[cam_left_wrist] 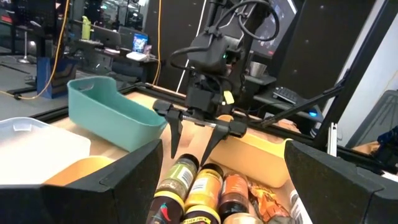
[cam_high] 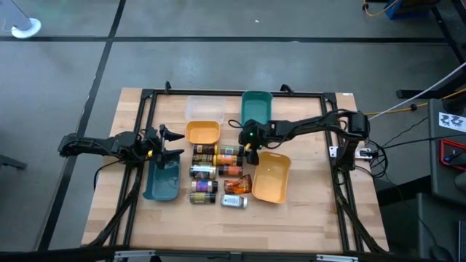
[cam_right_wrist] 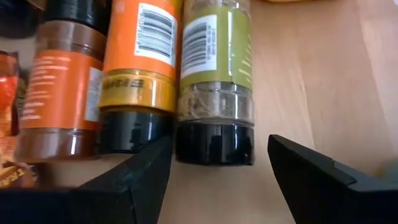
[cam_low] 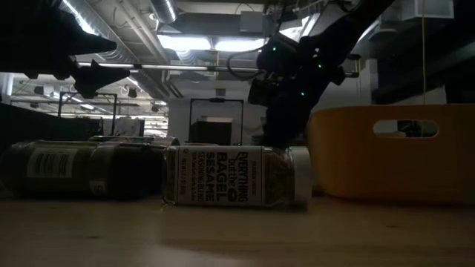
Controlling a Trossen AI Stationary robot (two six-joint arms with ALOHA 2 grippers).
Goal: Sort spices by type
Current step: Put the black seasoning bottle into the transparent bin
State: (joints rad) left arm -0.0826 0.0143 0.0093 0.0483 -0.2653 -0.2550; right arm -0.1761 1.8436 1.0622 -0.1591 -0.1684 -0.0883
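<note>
Right gripper (cam_high: 248,153): we see it at the centre of the high view, pointing down over the top row of jars. Its fingers (cam_right_wrist: 314,177) stand wide apart either side of a green-labelled jar's dark cap, and they hold nothing.
Green-labelled jar (cam_right_wrist: 215,81): it lies on its side, touching a yellow-labelled jar (cam_right_wrist: 138,74); an orange-labelled jar (cam_right_wrist: 60,96) lies beside that.
Left gripper (cam_high: 169,143): we find it left of centre in the high view, above the blue tray (cam_high: 162,183), jaws apart and empty.
Spice cluster (cam_high: 216,175): the jars lie on their sides in rows in the middle of the table, between the blue tray and a yellow tray (cam_high: 271,178). An orange-brown packet (cam_high: 236,185) sits in the lower right of the cluster.
White-labelled jar (cam_low: 237,176): it lies nearest the low camera, at the centre of the low view.
Other trays: a teal tray (cam_high: 255,107), a clear tray (cam_high: 204,109) and a small orange tray (cam_high: 202,132) sit above the cluster.
</note>
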